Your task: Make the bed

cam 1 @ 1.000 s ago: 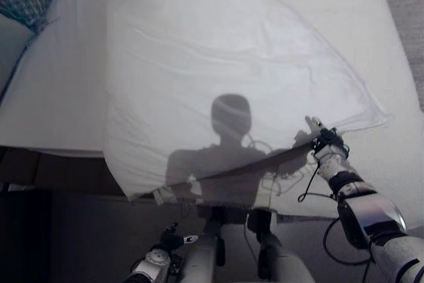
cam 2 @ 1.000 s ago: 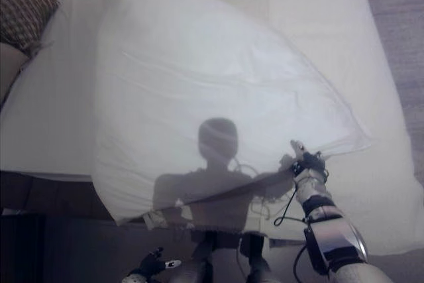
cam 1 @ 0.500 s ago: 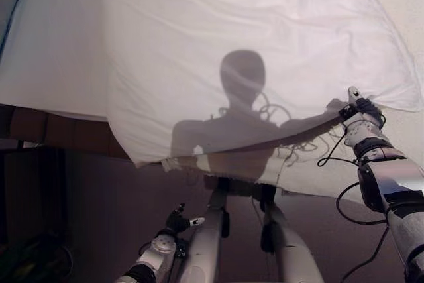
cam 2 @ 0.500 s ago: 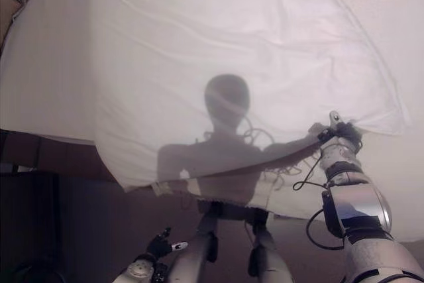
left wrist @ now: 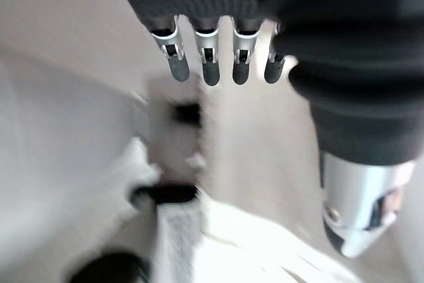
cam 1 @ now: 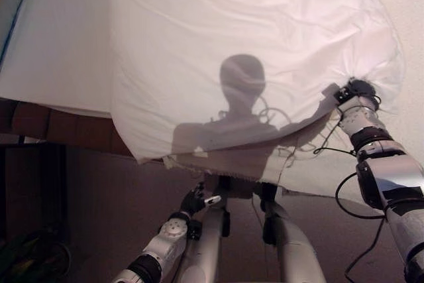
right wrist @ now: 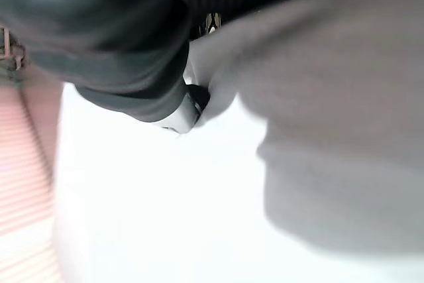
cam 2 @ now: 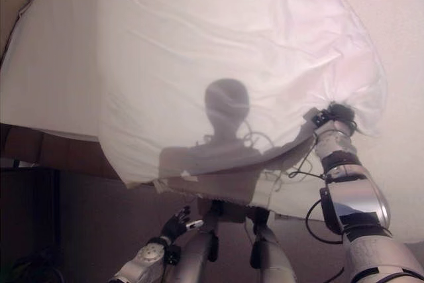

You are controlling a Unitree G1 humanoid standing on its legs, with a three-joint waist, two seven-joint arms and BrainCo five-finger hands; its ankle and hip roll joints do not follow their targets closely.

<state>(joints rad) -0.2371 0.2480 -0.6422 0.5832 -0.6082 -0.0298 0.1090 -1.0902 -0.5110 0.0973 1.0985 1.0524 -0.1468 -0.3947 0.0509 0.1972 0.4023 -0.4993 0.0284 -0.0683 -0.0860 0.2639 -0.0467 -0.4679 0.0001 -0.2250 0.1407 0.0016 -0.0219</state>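
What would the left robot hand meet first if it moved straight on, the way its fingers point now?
Probably the floor: the left robot hand points down toward it, though depth is unclear.

We see two silver-grey arms with black bands. The right hand (cam 1: pixel 358 89) and left hand (left wrist: pixel 218 57) wear dark ribbed covers; the left shows silver fingers (left wrist: pixel 211 64) with dark tips and a silver thumb (left wrist: pixel 361 213).

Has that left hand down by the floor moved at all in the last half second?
Yes. The left hand has risen toward the hanging edge of the white sheet, nearer than before.
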